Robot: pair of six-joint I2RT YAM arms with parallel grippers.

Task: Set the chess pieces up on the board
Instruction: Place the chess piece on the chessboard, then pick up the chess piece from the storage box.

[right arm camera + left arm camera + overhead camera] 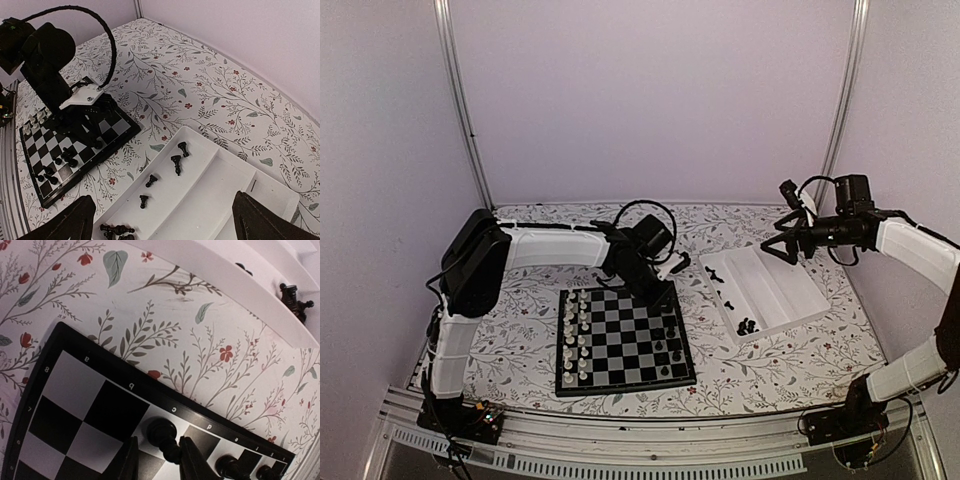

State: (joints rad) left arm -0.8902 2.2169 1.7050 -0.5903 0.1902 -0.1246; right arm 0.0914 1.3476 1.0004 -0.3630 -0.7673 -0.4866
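Board: the chessboard (620,388) sits nearest, with white chessmen (575,335) along its 9 o'clock edge and a few black chess pieces (665,350) toward 3 o'clock.
Left gripper (158,450): at the board's 1 o'clock corner, its fingers stand loosened either side of a standing black piece (161,432), with slivers of square showing between.
Advice: a straight upward lift looks wisest, sparing the neighbouring pieces (230,466).
Tray (790,290): at 2 o'clock from the board, more black men (748,325) wait.
Right gripper (782,245): spread wide above the tray, holding nothing.
Unclear: the piece's kind cannot be told.
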